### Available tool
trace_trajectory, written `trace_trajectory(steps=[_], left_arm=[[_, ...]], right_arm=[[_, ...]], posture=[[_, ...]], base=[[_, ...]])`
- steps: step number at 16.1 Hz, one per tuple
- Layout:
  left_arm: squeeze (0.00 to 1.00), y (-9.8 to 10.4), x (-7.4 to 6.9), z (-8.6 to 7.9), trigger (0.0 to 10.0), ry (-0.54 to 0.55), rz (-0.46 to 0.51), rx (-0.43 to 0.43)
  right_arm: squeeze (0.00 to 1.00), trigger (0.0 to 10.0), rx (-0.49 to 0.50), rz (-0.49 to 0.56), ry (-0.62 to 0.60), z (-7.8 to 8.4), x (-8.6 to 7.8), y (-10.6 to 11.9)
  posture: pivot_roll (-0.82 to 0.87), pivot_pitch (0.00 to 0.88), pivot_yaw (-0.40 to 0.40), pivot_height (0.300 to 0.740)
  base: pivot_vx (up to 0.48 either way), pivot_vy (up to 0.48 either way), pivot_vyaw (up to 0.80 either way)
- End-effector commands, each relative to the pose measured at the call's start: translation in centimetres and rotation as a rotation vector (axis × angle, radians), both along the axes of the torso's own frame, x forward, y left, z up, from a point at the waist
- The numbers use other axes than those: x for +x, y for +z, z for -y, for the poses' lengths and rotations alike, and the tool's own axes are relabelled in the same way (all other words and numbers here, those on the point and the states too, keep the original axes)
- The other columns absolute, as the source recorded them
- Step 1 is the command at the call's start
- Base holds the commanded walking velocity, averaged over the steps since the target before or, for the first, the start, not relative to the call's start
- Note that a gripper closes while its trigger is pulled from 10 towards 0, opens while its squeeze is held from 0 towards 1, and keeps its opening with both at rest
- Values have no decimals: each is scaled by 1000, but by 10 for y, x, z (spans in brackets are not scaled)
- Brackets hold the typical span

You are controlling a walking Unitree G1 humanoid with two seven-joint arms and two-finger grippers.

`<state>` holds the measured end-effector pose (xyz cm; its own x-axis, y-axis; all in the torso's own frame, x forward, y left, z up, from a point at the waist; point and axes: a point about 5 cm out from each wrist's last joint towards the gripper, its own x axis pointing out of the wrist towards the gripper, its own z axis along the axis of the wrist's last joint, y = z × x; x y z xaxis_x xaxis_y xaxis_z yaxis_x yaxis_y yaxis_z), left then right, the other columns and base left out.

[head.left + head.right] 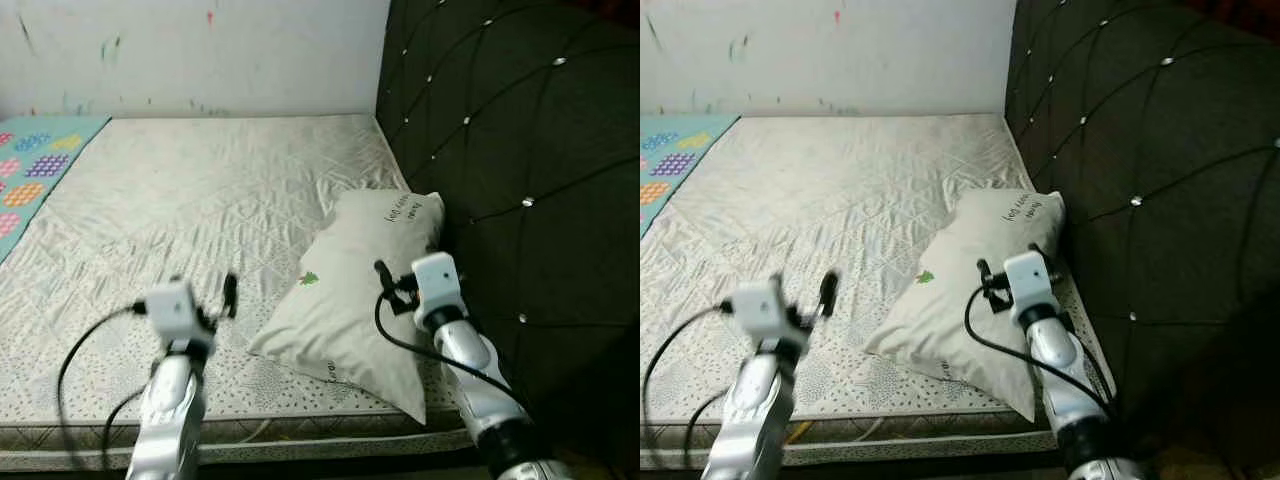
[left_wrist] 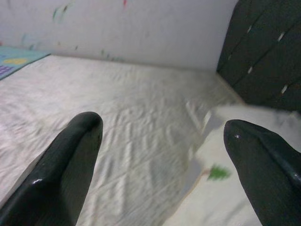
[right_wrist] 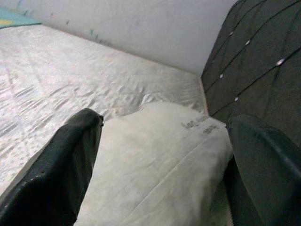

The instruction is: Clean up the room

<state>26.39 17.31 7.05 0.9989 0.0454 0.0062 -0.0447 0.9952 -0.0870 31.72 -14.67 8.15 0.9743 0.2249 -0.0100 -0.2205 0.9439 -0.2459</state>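
Observation:
A white pillow (image 1: 345, 300) with a small green tree print lies askew on the quilted mattress (image 1: 190, 190), its far end against the dark headboard (image 1: 520, 150). My right gripper (image 1: 393, 284) hovers just over the pillow's right half, open, with the pillow (image 3: 160, 160) showing between its fingers (image 3: 70, 160). My left gripper (image 1: 205, 296) is held above the bare mattress just left of the pillow's near corner, open and holding nothing. In the left wrist view the pillow (image 2: 221, 188) lies beside one black finger (image 2: 263, 165).
The tufted headboard rises close along the right side. A colourful play mat (image 1: 30, 170) lies at the bed's far left. A white wall (image 1: 200, 50) with paint marks closes the far side. The mattress's front edge (image 1: 260, 430) runs just before my arms.

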Motion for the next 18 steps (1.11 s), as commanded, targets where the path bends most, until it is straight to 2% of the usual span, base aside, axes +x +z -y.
trace_trajectory(steps=[1, 3, 4, 5, 6, 7, 10, 12, 13, 15, 18], left_arm=[[0, 5, -1, -1, 10000, -11, 27, 34], [0, 1, -17, -7, 10000, -73, 3, 98], [0, 0, -24, -10, 10000, -135, -4, 149], [0, -2, -33, -11, 10000, -151, -31, 131], [0, -3, -43, -8, 10000, -176, -51, 135], [0, -2, -48, -6, 10000, -180, -53, 140], [0, 0, -55, 9, 10000, -186, -21, 165], [0, -1, -54, 7, 10000, -94, -30, 109], [0, 5, -51, 4, 10000, -28, -15, 78], [0, 14, -48, 1, 10000, 4, 8, 55], [0, 14, -51, -10, 10000, 10, -6, 85]], right_arm=[[0, 10000, 2, -9, 6, 1, -1, 0], [0, 10000, 37, -9, 12, 9, -5, 3], [0, 10000, 79, -18, 4, 13, -1, 10], [0, 10000, 109, -21, -4, 16, 0, 17], [0, 10000, 106, -26, 15, 19, -5, 20], [0, 10000, 94, -33, 27, 22, -10, 18], [0, 10000, 113, -90, -23, 33, -19, 13], [0, 10000, 84, -64, -3, 31, -27, 10], [0, 10000, 131, -47, -60, 33, -31, 6], [0, 10000, 196, -55, -185, 39, -34, 1], [0, 10000, 202, -45, -278, 49, -42, -2]], posture=[[-23, 0, 0, 740], [-8, 0, -15, 740], [-2, 0, -17, 740], [1, 0, -20, 740], [2, 0, -22, 740], [1, 0, -21, 740], [-6, 0, -3, 740], [4, 0, -7, 740], [7, 0, -9, 740], [36, 0, -25, 740], [15, 0, -8, 740]], base=[[0, 0, 0], [0, 0, 0], [0, 0, 0], [0, 0, 0], [0, 0, 0], [0, 0, 0], [0, 0, 0], [0, 0, 0], [0, 0, 0], [0, 0, 0], [0, 0, 0]])
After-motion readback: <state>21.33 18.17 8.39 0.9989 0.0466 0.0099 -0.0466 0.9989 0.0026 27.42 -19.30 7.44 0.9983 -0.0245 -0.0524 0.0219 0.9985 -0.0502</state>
